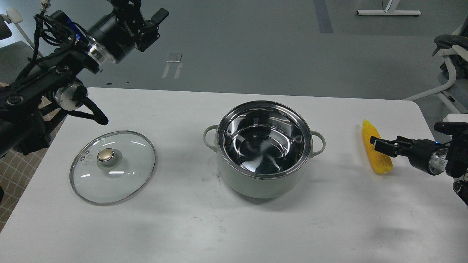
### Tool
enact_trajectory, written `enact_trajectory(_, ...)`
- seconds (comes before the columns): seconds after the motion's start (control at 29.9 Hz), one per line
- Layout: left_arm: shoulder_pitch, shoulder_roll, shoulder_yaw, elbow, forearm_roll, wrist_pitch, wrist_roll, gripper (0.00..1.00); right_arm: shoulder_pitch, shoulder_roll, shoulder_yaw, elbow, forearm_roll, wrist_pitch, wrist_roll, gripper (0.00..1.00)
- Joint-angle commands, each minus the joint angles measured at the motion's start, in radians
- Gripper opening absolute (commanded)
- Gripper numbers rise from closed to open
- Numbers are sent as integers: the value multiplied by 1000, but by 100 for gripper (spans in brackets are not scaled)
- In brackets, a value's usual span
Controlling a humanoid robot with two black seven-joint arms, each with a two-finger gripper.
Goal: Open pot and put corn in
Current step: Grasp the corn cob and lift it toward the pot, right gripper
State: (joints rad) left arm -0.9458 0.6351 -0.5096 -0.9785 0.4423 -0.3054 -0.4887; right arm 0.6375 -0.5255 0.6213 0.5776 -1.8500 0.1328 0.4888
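Observation:
The pale grey-green pot (263, 182) stands open in the middle of the table, and its shiny steel inside holds nothing. The yellow corn (380, 166) lies on the table to the right of the pot, pointed end away from me. My right gripper (381, 146) reaches in from the right, low over the middle of the cob, with its fingers apart and part of the cob hidden behind them. My left gripper (156, 25) is open and empty, raised high beyond the table's far left edge.
The glass lid (120, 175) with a brass-coloured knob (105, 155) lies flat on the table, left of the pot. The white table (234, 226) ends close to the right of the corn. A chair stands at the far right.

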Motion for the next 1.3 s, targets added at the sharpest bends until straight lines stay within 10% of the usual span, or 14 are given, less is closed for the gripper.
enact_trajectory(0.0, 1, 0, 0, 0, -1, 0, 0, 95, 2, 33, -17, -31, 0, -4, 0, 89)
enact_trajectory(0.13, -1, 2, 0, -2, -2, 0, 0, 95, 1, 42, -35, -38, 0, -4, 0, 64)
enact_trajectory(0.3, 1, 5, 0, -14, -4, 2, 0, 95, 2, 45, -34, -36, 2, -10, 0, 10)
enact_trajectory(0.4, 1, 5, 0, -14, -4, 2, 0, 95, 4, 45, -34, -30, 2, -16, 0, 0)
enact_trajectory(1.27, -11, -2, 2, -15, -5, 8, 0, 95, 346, -7, -141, 357, 43, -27, -4, 0)
